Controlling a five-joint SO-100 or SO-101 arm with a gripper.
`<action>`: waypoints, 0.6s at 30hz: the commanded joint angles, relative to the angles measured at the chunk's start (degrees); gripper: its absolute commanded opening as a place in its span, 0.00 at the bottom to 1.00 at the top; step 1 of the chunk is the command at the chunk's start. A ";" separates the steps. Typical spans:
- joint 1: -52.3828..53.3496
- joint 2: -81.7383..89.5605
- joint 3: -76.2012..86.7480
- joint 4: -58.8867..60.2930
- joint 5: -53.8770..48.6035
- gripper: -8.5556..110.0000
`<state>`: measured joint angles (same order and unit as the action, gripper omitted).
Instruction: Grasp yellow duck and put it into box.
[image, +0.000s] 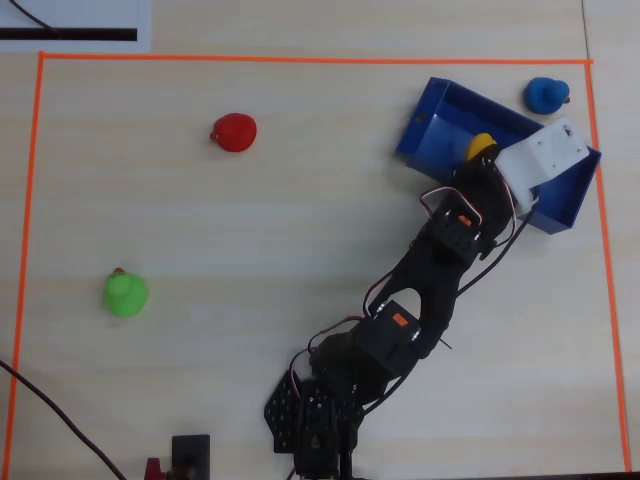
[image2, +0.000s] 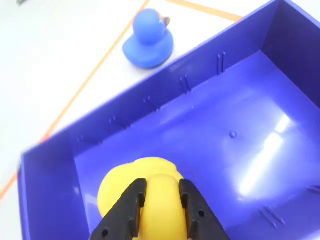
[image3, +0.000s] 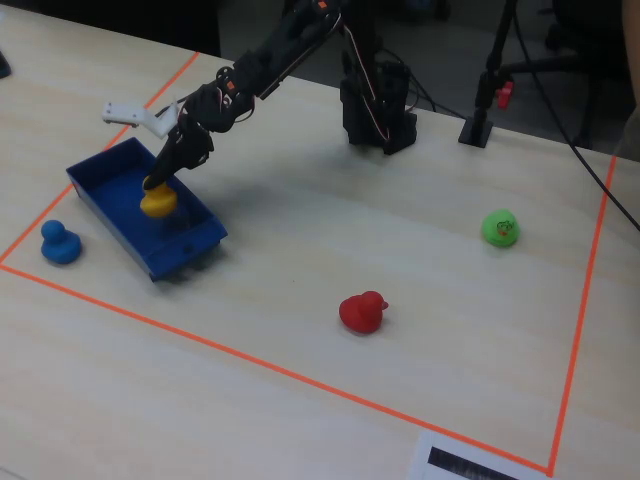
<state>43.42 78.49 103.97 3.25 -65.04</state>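
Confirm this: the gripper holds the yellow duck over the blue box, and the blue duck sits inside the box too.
Wrong on one count: the blue duck sits outside the box, beyond its wall, as the wrist view shows. The gripper does hold the yellow duck over the box.

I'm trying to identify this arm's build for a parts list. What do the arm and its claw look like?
The arm is built of black segments with small orange labels on the motor blocks. Thin red, black and white cables loop along its joints. A white block sits at the wrist. The claw has two slim black fingers with small holes in them. The black base stands on the table.
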 joint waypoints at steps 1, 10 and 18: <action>0.62 -0.09 -8.00 3.87 5.71 0.21; 1.58 0.62 -13.62 11.16 9.58 0.35; -6.42 23.99 -10.99 26.98 13.80 0.15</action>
<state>42.45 86.13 91.32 25.49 -52.47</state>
